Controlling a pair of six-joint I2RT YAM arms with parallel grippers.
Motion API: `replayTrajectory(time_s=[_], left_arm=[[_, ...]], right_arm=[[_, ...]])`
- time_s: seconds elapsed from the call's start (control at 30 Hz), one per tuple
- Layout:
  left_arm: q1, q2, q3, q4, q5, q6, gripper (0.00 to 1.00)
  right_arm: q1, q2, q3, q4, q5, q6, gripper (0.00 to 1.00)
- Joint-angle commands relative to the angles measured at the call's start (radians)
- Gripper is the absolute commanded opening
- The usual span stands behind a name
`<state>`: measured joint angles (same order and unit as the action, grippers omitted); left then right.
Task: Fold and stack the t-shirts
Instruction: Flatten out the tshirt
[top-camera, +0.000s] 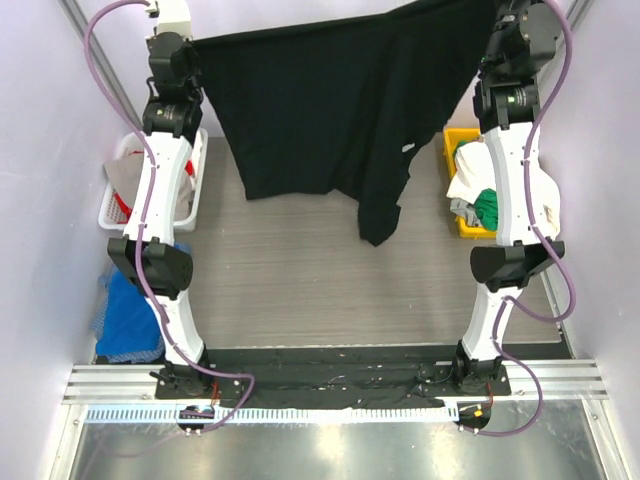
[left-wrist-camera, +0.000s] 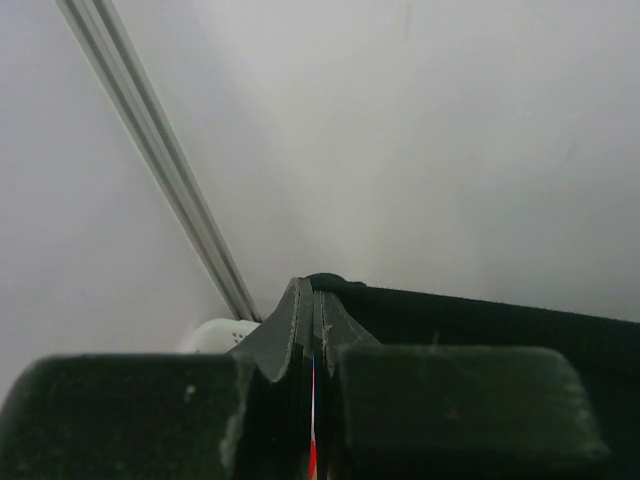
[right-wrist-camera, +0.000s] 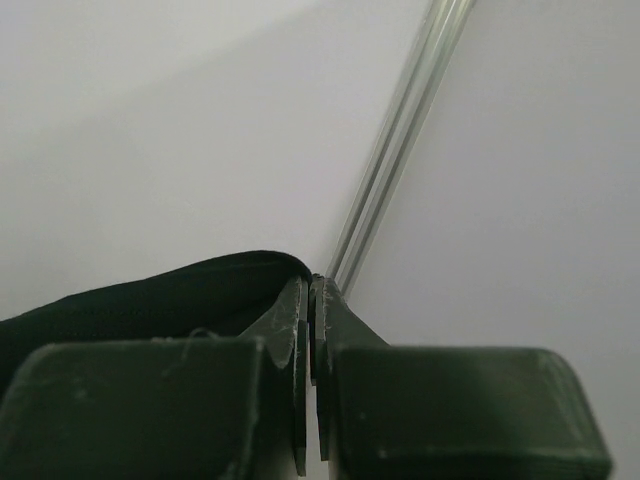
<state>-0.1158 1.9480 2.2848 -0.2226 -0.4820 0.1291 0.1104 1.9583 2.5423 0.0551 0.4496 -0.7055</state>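
Observation:
A large black t-shirt (top-camera: 330, 110) hangs spread out in the air over the far half of the table, one sleeve dangling lowest at the centre right. My left gripper (top-camera: 186, 48) holds its left top corner and my right gripper (top-camera: 500, 22) holds its right top corner, both raised high. In the left wrist view the left gripper (left-wrist-camera: 313, 286) is shut, and the black t-shirt (left-wrist-camera: 500, 325) runs off to the right from its tips. Seen from the right wrist, the right gripper (right-wrist-camera: 310, 281) is shut too, the black t-shirt (right-wrist-camera: 150, 300) trailing left.
A white basket (top-camera: 112, 205) with clothes stands at the left edge. A yellow bin (top-camera: 459, 140) at the right holds a white garment (top-camera: 470, 180) and a green one (top-camera: 487, 207). Blue cloth (top-camera: 125, 315) lies by the left arm. Walls and frame posts (left-wrist-camera: 170, 170) are close.

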Motion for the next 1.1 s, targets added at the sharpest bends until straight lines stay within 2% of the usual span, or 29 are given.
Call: replayTrajectory(time_s=[0.0, 0.07, 0.23, 0.37, 0.47, 0.63, 0.8, 0.9, 1.07], left_arm=[[0.031, -0.09, 0.039, 0.031, -0.107, -0.016, 0.0], [0.03, -0.113, 0.018, 0.032, -0.096, -0.016, 0.0], [0.03, -0.242, -0.163, 0.061, -0.053, -0.028, 0.0], [0.03, -0.331, -0.35, 0.104, -0.033, -0.022, 0.0], [0.03, -0.398, -0.45, 0.114, -0.024, -0.026, 0.0], [0.028, -0.501, -0.588, 0.12, 0.019, -0.046, 0.0], [0.027, -0.558, -0.624, 0.108, 0.031, -0.045, 0.0], [0.027, -0.549, -0.622, 0.106, 0.026, -0.037, 0.0], [0.028, -0.511, -0.613, 0.121, 0.011, -0.037, 0.0]], right_arm=[[-0.025, -0.093, 0.046, 0.244, 0.077, -0.008, 0.01], [-0.023, -0.131, 0.015, 0.304, 0.04, 0.018, 0.01], [-0.025, -0.209, -0.086, 0.374, -0.019, 0.086, 0.01], [-0.023, -0.277, -0.115, 0.339, -0.014, 0.126, 0.01], [-0.023, -0.338, -0.224, 0.338, -0.018, 0.136, 0.01], [-0.023, -0.447, -0.325, 0.171, -0.035, 0.187, 0.01], [-0.023, -0.513, -0.346, -0.026, -0.022, 0.242, 0.01], [-0.021, -0.532, -0.378, -0.037, -0.023, 0.244, 0.01], [-0.023, -0.454, -0.361, 0.04, 0.006, 0.199, 0.01]])
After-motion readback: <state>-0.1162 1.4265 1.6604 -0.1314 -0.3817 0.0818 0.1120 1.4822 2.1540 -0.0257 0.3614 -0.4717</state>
